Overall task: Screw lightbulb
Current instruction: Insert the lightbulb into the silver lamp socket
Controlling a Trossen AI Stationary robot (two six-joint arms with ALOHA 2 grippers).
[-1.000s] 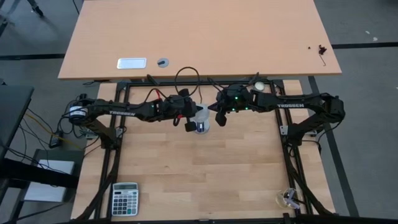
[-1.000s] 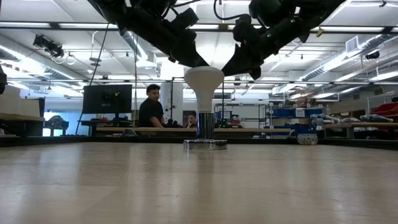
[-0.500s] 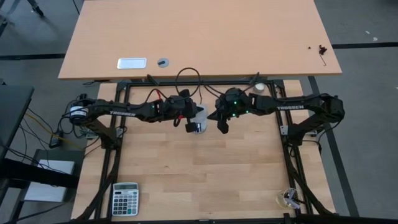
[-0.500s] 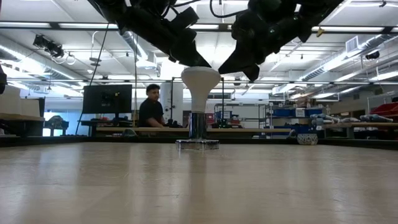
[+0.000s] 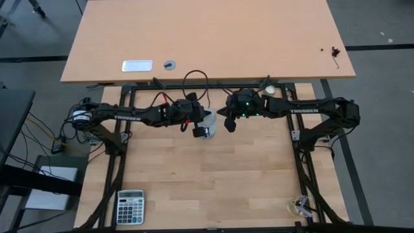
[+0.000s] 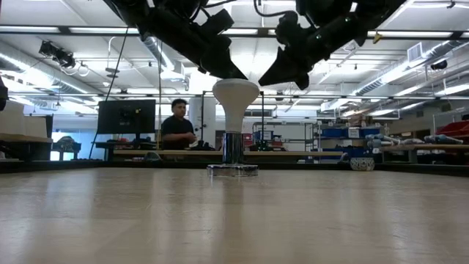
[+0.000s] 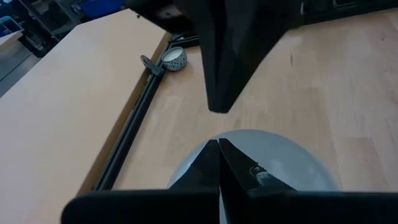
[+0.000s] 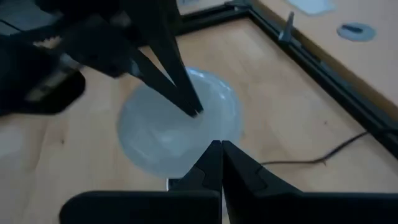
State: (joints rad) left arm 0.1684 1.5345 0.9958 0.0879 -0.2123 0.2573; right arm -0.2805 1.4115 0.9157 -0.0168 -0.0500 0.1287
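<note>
While both end effectors stay pinched, bulb stands upright in its socket

Lightbulb [image 6: 235, 103] stands dome-up on a round silver socket base [image 6: 232, 170], near the middle of the far half of the slatted bench [image 5: 213, 181]. White dome on top, narrow neck running down into the silvery stem. From above, only a slice of the dome shows between the two arms.

Left end effector [image 6: 233, 73] comes down at a slant from the left, fingers pressed together, tip right at the top of the dome; in the right wrist view its point lies over the frosted surface, contact likely but not certain. Nothing is gripped between its fingers.

Right end effector [image 6: 270, 81] hangs just beside the dome on the other side, a little above it, apart from the glass. Fingers pressed together here too, holding nothing.

Thin black cord [image 5: 194, 79] loops off behind the socket toward the bench's far edge. Small white dish [image 5: 268, 90] sits by the far frame rail, near the right arm. Calculator [image 5: 130, 207] lies at the near left corner, well apart.

Beyond the bench, a person [image 6: 176, 126] in a dark top is by a monitor [image 6: 126, 116].
</note>
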